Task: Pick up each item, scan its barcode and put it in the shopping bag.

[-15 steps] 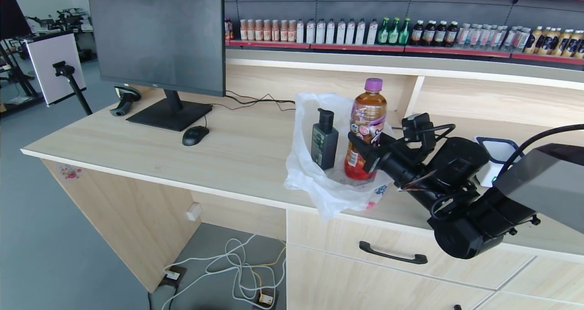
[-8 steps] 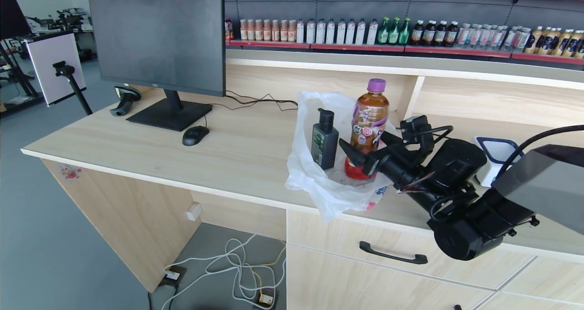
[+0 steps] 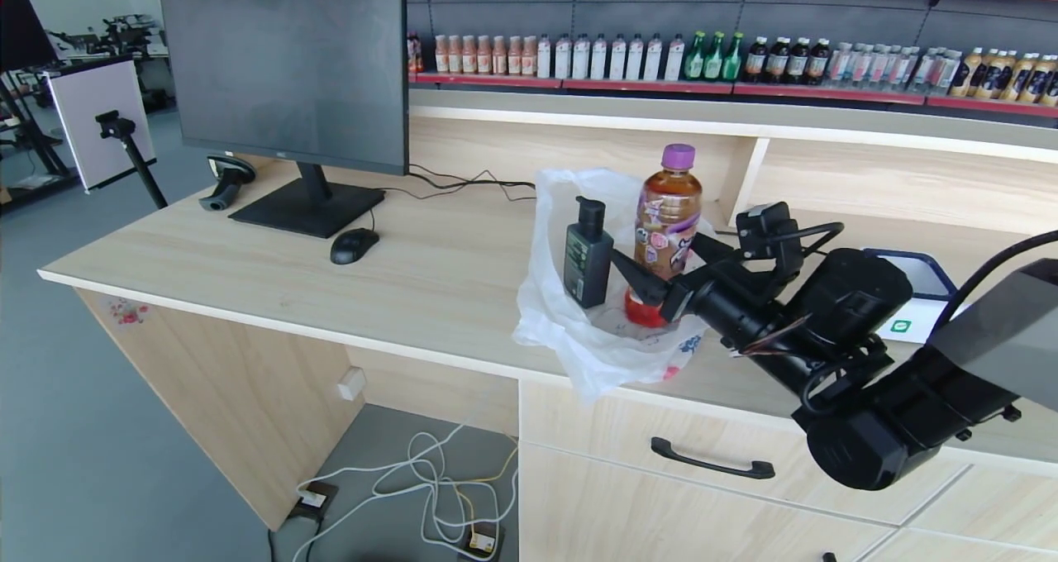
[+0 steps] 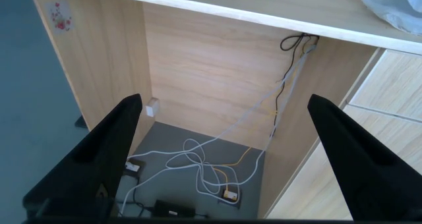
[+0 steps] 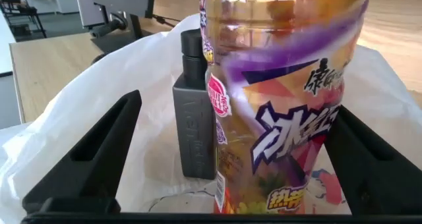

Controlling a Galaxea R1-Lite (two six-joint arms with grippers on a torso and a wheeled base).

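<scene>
Purple-capped tea bottle (image 3: 668, 215) and dark pump bottle (image 3: 588, 256) stand upright inside the white shopping bag (image 3: 607, 362).

Shopping bag (image 3: 570, 335): one, white plastic.
Drink bottle (image 3: 666, 215): one, with a purple cap.
Pump bottle (image 3: 588, 256): one, dark.
Monitor (image 3: 285, 66): one.
Mouse (image 3: 354, 245): one.
Handheld scanner (image 3: 225, 180): one.
Scanner box (image 3: 922, 293): one, white with a blue rim.
Tabletop (image 3: 446, 273): one.
Drawer handles (image 3: 712, 459): two.
Grippers: two, the left gripper (image 4: 224, 138) and the right gripper (image 5: 231, 151).
Fingers (image 5: 99, 151): two on each gripper, four in all.
Shelf bottles (image 3: 628, 56): one long row, too small to count surely.
</scene>
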